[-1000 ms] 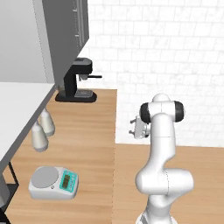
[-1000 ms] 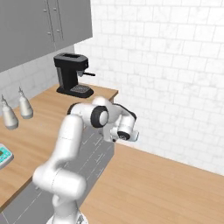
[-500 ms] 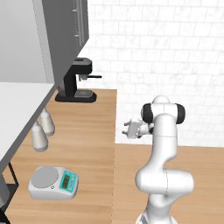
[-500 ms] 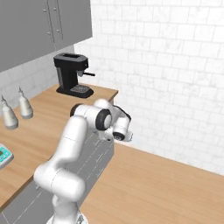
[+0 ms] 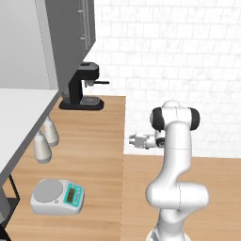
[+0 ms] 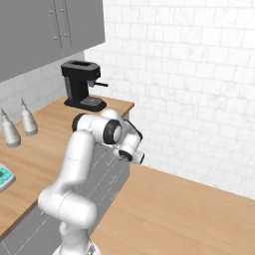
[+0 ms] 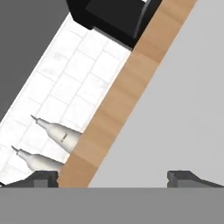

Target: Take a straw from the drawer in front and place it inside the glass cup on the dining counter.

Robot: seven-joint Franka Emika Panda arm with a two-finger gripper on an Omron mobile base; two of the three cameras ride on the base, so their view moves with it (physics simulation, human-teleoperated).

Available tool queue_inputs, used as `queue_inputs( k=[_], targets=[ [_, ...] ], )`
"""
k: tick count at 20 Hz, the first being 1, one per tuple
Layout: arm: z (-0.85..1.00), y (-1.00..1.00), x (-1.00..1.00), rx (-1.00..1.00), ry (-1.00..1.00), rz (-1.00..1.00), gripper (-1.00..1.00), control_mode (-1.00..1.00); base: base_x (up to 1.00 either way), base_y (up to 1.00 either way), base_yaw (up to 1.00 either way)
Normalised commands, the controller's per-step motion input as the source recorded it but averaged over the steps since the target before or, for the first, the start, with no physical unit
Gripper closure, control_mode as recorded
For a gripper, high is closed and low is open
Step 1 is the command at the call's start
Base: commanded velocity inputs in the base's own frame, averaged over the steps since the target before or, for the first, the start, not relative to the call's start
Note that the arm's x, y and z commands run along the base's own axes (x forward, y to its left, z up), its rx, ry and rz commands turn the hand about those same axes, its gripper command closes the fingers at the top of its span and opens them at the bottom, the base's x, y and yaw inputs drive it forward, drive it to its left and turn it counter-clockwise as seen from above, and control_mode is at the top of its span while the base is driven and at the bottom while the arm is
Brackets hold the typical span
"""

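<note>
Since the earlier frame the hand (image 5: 137, 140) has swung in from the white tiled wall toward the edge of the desk (image 5: 94, 141), and its wrist has rolled. It now hangs in the air off the desk's long edge, on the near side of the coffee machine (image 5: 84, 87) and below it. The fingers stand wide apart with nothing between them, as the two tips at the bottom of the hand view make plain.

The hand camera looks along the grey fronts (image 7: 183, 87) under the wood top. The coffee machine is at the far end, and the two bottles (image 7: 52, 142) stand nearer than the machine against the tiles. The step in hand is judged to be the approach to the drawer. The straw most likely lies inside it, behind those fronts, well below the coffee machine and nearer the base. Which panel is the drawer cannot be told from here.

To do this well:
- Keep the fingers wide.
- Bring the hand lower than the wood lip.
- Square it to the front before reaching for the drawer's top edge.
- Pull straight out, away from the desk, so the drawer does not bind.
</note>
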Motion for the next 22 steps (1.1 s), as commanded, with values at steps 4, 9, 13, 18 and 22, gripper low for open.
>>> queue_inputs(
  k=[4,9,13,18,22],
  targets=[
    [0.0,0.0,0.32,0.0,0.01,-0.21,-1.0,-1.0,0.0,0.0,0.0],
    [0.0,0.0,0.51,0.03,0.14,-0.16,-1.0,-1.0,0.0,0.0,0.0],
    [-0.09,0.0,0.34,0.03,0.15,-0.1,-1.0,-1.0,0.0,0.0,0.0],
    [-0.27,-0.06,0.19,0.02,0.1,-0.07,-1.0,-1.0,0.0,0.0,0.0],
    [-0.32,-0.04,0.1,0.02,0.06,-0.05,-1.0,-1.0,0.0,0.0,0.0]
  ],
)
